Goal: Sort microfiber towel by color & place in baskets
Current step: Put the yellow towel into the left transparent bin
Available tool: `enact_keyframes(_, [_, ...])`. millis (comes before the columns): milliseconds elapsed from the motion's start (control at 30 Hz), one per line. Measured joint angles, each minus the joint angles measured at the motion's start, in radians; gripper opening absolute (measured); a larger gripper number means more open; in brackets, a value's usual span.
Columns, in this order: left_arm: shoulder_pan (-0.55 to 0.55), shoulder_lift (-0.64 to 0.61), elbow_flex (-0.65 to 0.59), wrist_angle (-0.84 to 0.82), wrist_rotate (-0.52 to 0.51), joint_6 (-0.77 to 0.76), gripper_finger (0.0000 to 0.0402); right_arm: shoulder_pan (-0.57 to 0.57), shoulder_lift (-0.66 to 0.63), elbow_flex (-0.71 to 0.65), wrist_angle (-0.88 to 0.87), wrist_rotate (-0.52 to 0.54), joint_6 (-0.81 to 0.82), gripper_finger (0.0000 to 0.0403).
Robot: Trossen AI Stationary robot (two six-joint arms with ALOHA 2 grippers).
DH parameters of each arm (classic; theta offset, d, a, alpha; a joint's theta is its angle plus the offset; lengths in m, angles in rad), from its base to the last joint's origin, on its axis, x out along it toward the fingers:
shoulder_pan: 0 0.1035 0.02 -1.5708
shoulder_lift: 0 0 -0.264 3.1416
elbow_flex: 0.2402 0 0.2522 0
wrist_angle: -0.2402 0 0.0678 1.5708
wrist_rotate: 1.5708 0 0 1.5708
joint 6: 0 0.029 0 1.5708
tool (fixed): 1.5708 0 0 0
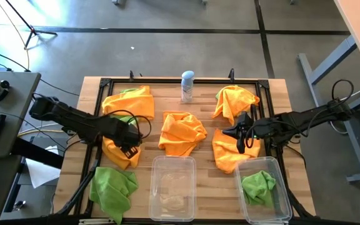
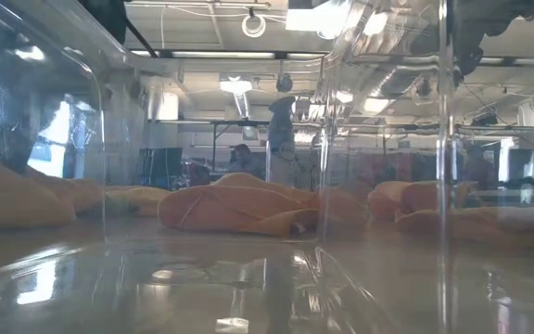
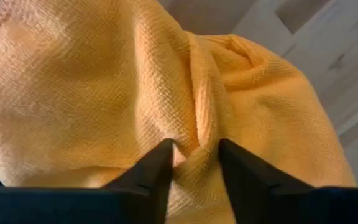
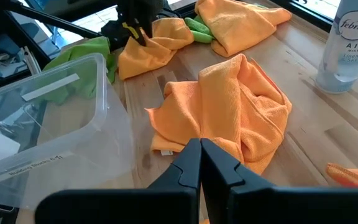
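My left gripper (image 1: 129,141) is down on an orange towel (image 1: 120,154) at the table's left, its fingers closing on a raised fold. My right gripper (image 4: 201,155) is shut and empty, hovering (image 1: 239,134) between the middle orange towel (image 1: 181,132) and the right orange towel (image 1: 229,155). More orange towels lie at far left (image 1: 131,103), over a green one (image 1: 125,117), and at far right (image 1: 235,101). One green towel (image 1: 112,187) lies at the near left. The middle clear basket (image 1: 174,164) has no towel in it; the right basket (image 1: 277,167) holds a green towel (image 1: 258,187). My left gripper is closing its two fingers on a raised fold (image 3: 194,146) of the orange towel, coming from above and pointing down. The cloth bulges up between the fingertips. The rest of the towel (image 4: 148,51) lies bunched on the table below the gripper.
A white-and-blue spray can (image 1: 187,86) stands upright at the far middle of the table. A black frame (image 1: 167,80) runs along the table's edges. Bare wood shows between the left green towel and the middle basket.
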Motion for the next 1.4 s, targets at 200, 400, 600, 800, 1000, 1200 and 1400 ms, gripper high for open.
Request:
enact_keyframes(200, [-0.022, -0.054, 0.005, -0.007, 0.052, -0.037, 0.001, 0.0, 0.0, 0.0, -0.008, 0.011, -0.002, 0.0])
enact_keyframes(400, [-0.062, -0.154, 0.133, -0.137, -0.024, -0.136, 0.0001, 0.0, 0.0, 0.0, -0.021, 0.012, -0.002, 0.0])
enact_keyframes(600, [-0.116, -0.199, 0.362, -0.326, -0.157, -0.222, 0.0001, 0.0, 0.0, 0.0, -0.031, 0.012, -0.01, 0.0])
enact_keyframes(800, [-0.173, -0.161, 0.561, -0.494, -0.273, -0.294, 0.0, 0.0, 0.0, 0.0, -0.033, 0.013, -0.028, 0.0])
enact_keyframes(1000, [-0.184, -0.138, 0.612, -0.503, -0.291, -0.301, 0.0, 0.0, -0.001, 0.001, -0.035, 0.011, -0.027, 0.0])
enact_keyframes(1200, [-0.212, -0.113, 0.619, -0.506, -0.277, -0.311, 0.0, 0.0, -0.001, 0.001, -0.038, 0.004, -0.021, 0.0])
enact_keyframes(1400, [-0.263, -0.086, 0.703, -0.506, -0.332, -0.302, 0.0, 0.0, -0.001, 0.001, -0.038, 0.003, -0.021, 0.0])
